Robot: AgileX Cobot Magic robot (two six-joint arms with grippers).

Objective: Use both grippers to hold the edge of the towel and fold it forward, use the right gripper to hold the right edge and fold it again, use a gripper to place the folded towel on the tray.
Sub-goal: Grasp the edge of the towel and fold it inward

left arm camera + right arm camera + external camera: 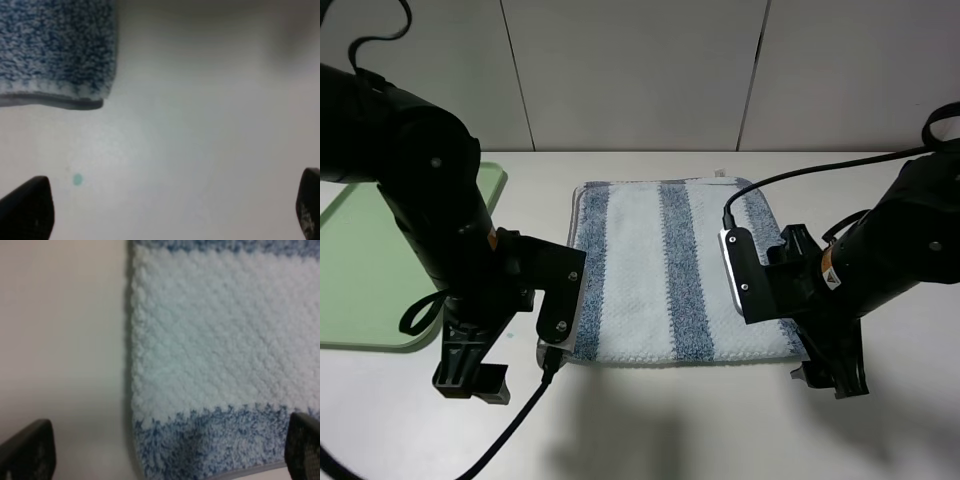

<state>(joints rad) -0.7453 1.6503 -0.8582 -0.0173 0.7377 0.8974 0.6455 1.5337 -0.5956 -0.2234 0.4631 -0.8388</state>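
White tabletop (pixel 650 430) held the striped towel (pixel 665 270), lying flat in front of pale wall panels. Left of the towel, apart from it, sat the green tray (pixel 360 260). The left gripper (pixel 470 378) hung just off the towel's near left corner, its fingers spread wide over bare table with nothing between them. The right gripper (pixel 832 372) hung at the towel's near right corner, fingers likewise spread wide and gripping nothing. The towel's grey edge (pixel 50 101) rested on the tabletop.
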